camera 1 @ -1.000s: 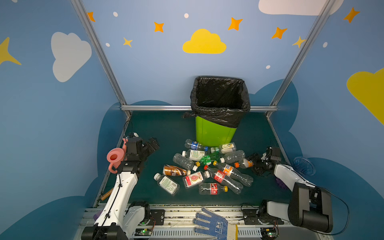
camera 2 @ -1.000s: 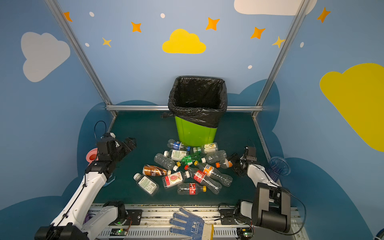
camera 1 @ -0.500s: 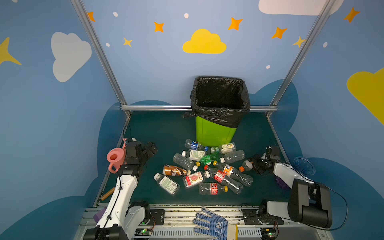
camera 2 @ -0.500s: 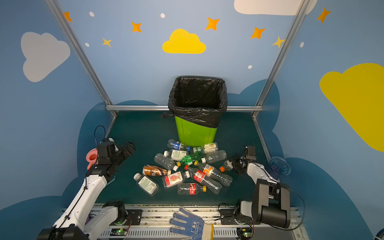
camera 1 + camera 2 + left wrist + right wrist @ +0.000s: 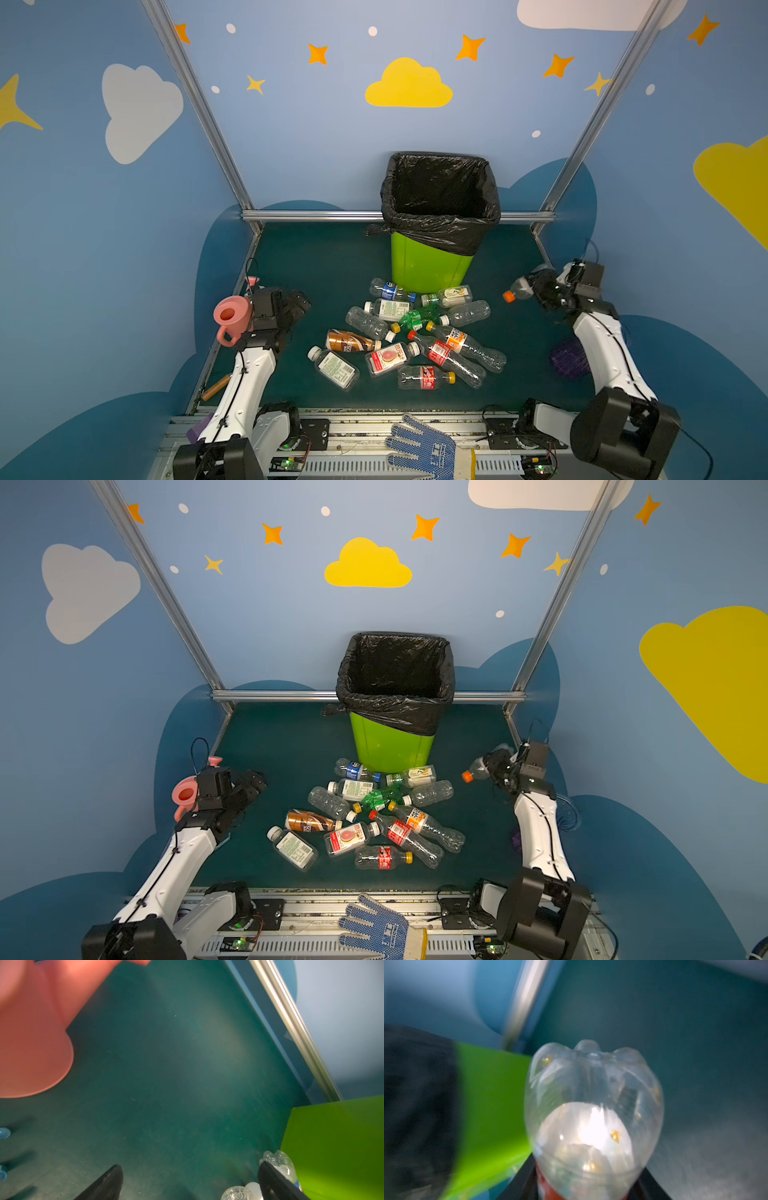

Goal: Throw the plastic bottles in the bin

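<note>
Starting on the left, my left gripper (image 5: 297, 302) hangs well to the left of the bin (image 5: 428, 266), pincer spread wide with nothing in it. The pink watering can (image 5: 230, 316) sits just beyond it on the side away from the bin, and that one is not mine to throw. Moving across, the plastic bottles (image 5: 411, 336) lie in a heap on the mat right in front of the bin. I count about a dozen, all on their sides, the rearmost right up against its base. The bin stands upright with its black bag folded over the rim. I can make out no bottle inside, though the bag is dark and its bottom is hidden from me. To the right of the bin, my right gripper (image 5: 540, 286) is clamped on an orange-capped bottle (image 5: 516, 289), lifted clear of the mat, cap toward the bin. The right wrist view shows its clear base poking out past the jaws. I'd call this early going: one bottle in hand, none visibly binned, the whole heap to clear.
</note>
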